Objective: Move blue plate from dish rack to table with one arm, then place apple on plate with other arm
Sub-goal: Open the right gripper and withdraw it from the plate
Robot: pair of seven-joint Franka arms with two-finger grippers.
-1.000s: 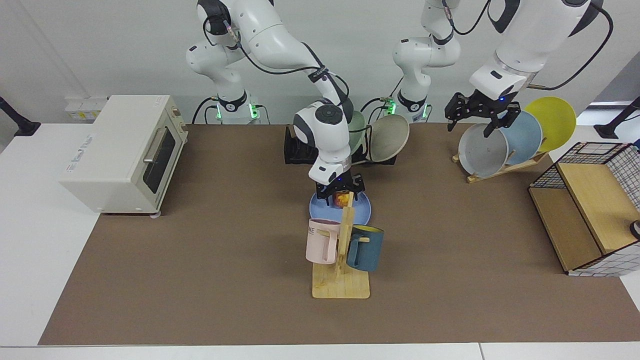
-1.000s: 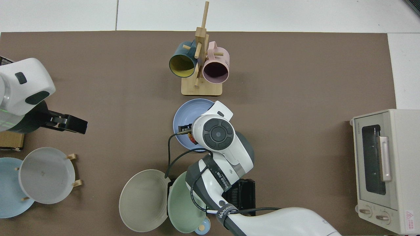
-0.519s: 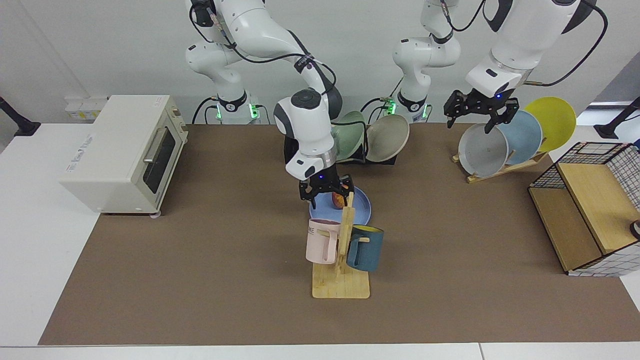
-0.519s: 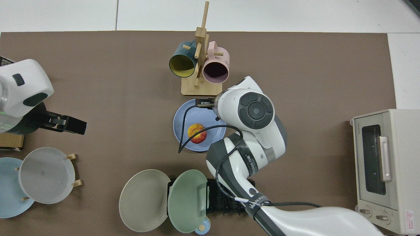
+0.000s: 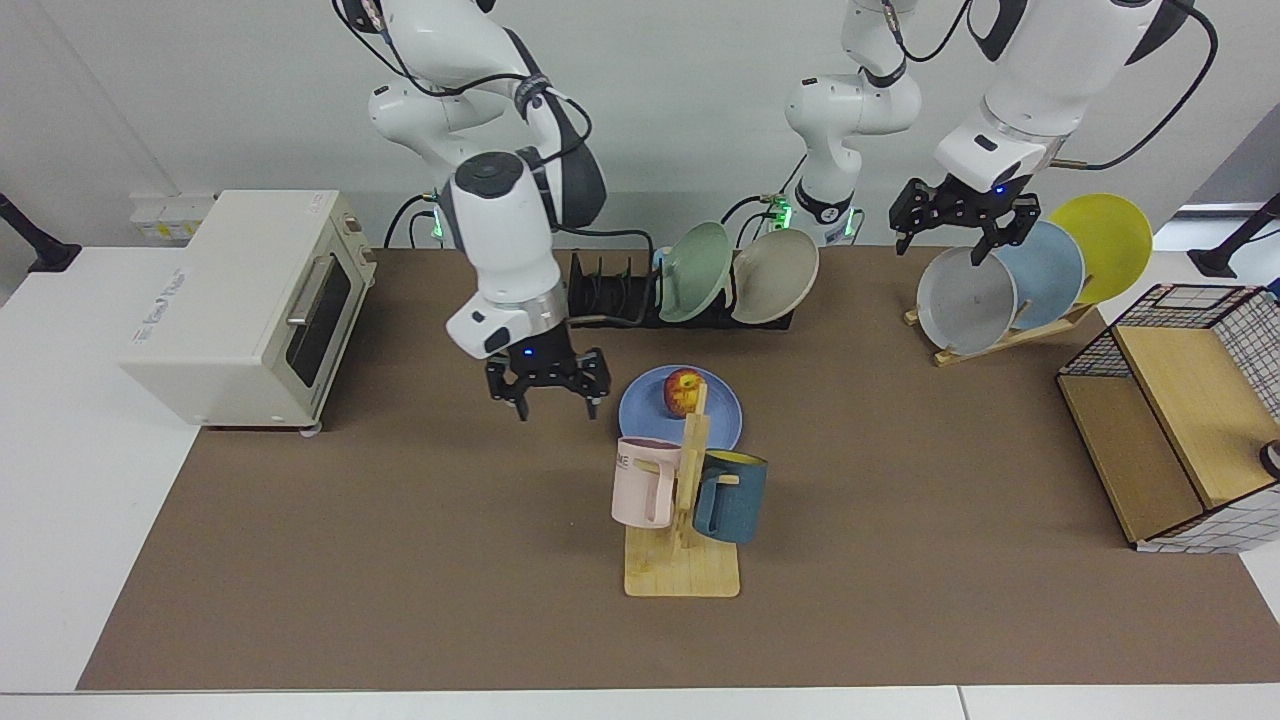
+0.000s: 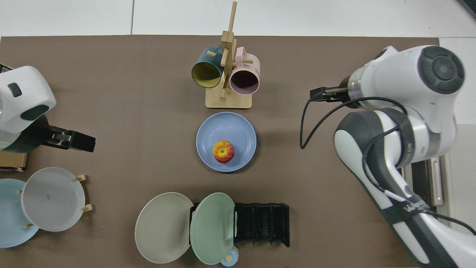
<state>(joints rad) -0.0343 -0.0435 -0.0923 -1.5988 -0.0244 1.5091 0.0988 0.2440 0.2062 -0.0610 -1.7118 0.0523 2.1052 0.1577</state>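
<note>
The blue plate (image 6: 238, 126) lies flat on the brown surface (image 5: 400, 560), between the mug stand (image 6: 227, 93) and the black rack (image 6: 264, 223). The apple (image 6: 223, 151) sits on the plate, off centre toward the rack side. In the facing view the stand's upright post crosses in front of the apple (image 5: 682, 390) and the pink mug (image 5: 643, 482) hides the plate's near rim.

The right gripper (image 5: 547, 390) hangs above the bare surface, beside the plate and apart from it, fingers spread and holding nothing. In the top view the arm's wrist housing covers most of this gripper; only a dark stub (image 6: 323, 94) and a cable show, and the arm also hides much of the toaster oven (image 6: 442, 178).

The left gripper (image 5: 957, 222) hovers high over the table, in front of the grey plate (image 5: 965, 300) in the wooden rack (image 5: 1000, 340), fingers parted and empty. In the top view it (image 6: 76, 141) appears as a dark block pointing inward, its fingers not distinguishable.

The black rack holds a green plate (image 5: 693, 270) and a beige one (image 5: 775, 276), both leaning; several slots stand unfilled. A small pale-blue item (image 6: 230, 257) peeks from under the green plate, too hidden to identify. The sky-blue plate (image 6: 9, 216) is cut off by the frame edge in the top view.
</note>
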